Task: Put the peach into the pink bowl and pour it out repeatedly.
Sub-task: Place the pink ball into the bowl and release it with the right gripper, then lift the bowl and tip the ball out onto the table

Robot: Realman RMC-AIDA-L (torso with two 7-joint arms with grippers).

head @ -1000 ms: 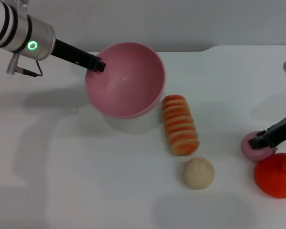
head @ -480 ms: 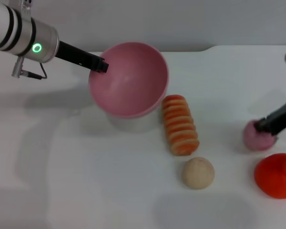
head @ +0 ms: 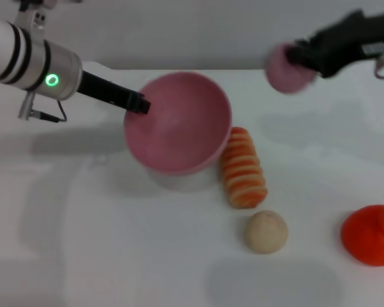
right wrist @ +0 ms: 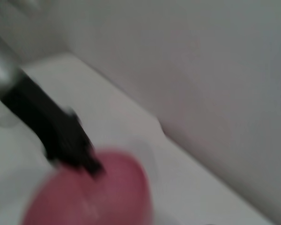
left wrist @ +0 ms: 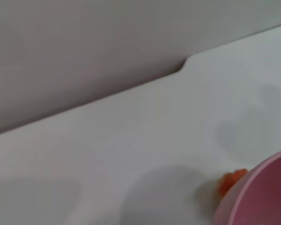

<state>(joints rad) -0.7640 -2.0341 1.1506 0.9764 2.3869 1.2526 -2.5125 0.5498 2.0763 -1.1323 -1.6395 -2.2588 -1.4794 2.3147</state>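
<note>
Right gripper (head: pixel 296 56) holds the peach (head: pixel 288 68) aloft beside the tilted pink bowl (head: pixel 179 125).

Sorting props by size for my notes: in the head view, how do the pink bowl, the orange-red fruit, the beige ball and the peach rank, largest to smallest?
1. pink bowl
2. orange-red fruit, partly cut off at the edge
3. and 4. beige ball and peach: they look alike; the peach is lifted nearer the camera, so unranked.

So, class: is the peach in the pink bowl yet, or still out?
Out. The right claw holds the peach in the air, off to the side of the pink bowl, whose inside shows nothing in it.
</note>
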